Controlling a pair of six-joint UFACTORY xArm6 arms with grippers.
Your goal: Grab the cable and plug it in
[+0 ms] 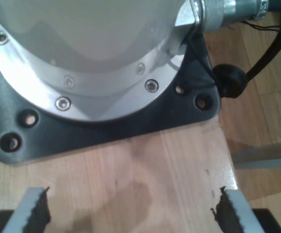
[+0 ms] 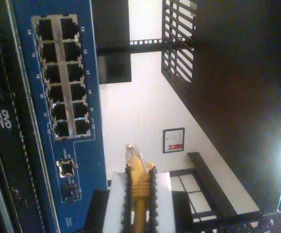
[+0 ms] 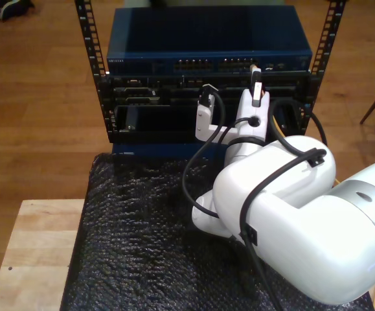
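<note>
The cable (image 2: 139, 194) is yellow-orange, and my second gripper (image 2: 139, 177) is shut on it just behind its clear plug (image 2: 132, 154). The plug sticks out past the fingertips and hangs free in front of the blue switch (image 2: 89, 160), beside the end of its block of ports (image 2: 62, 77) and touching none of them. In the exterior view my second gripper (image 3: 256, 87) holds the plug (image 3: 254, 67) up at the switch's port row (image 3: 236, 64), toward that view's right. My first gripper (image 1: 130, 213) is open over bare wood, nothing between its toothed fingers (image 1: 33, 211).
The switch (image 3: 142, 48) tops a rack of black units (image 3: 148, 97) between perforated posts (image 3: 91, 45). A black textured mat (image 3: 135, 220) lies before it, beside a wooden table (image 3: 35, 246). Black arm cables (image 3: 193, 168) loop nearby. An arm's round base (image 1: 82, 63) on a dark plate (image 1: 130, 126) fronts my first gripper.
</note>
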